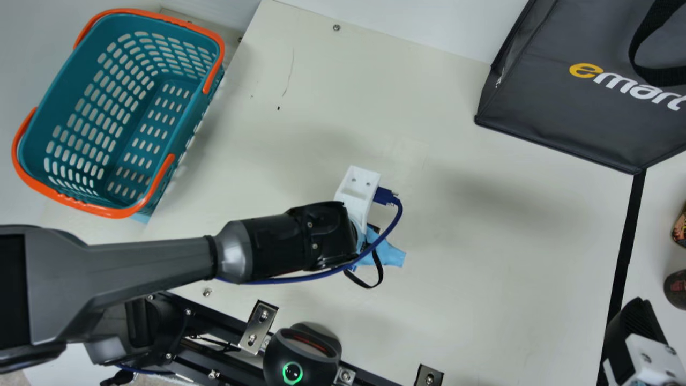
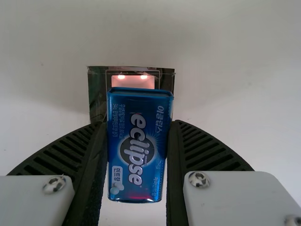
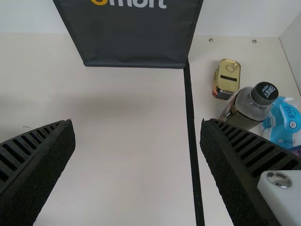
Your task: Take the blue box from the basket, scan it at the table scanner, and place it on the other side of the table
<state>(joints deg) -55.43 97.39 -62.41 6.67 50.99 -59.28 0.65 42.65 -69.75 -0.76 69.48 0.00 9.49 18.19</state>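
Observation:
My left gripper [image 1: 358, 195] is over the middle of the table, pointing down, its fingertips hidden in the main view. In the left wrist view that gripper [image 2: 138, 124] is shut on the blue box [image 2: 137, 157], its printed face towards the camera. Beyond the box's end lies a dark-edged square panel [image 2: 98, 89] with a pinkish lit window, partly covered by the box. The basket [image 1: 134, 120] stands at the left. At the lower right is my right gripper [image 1: 638, 327]; in the right wrist view the gripper [image 3: 137, 123] is open with nothing between its fingers.
A dark bag [image 1: 563, 118] stands at the back right. Past the black line [image 3: 192, 136] are a tin [image 3: 227, 79], a dark-capped bottle [image 3: 249, 106] and a blue-and-white pack [image 3: 283, 123]. A black device [image 1: 303, 356] with a green ring sits at the near edge.

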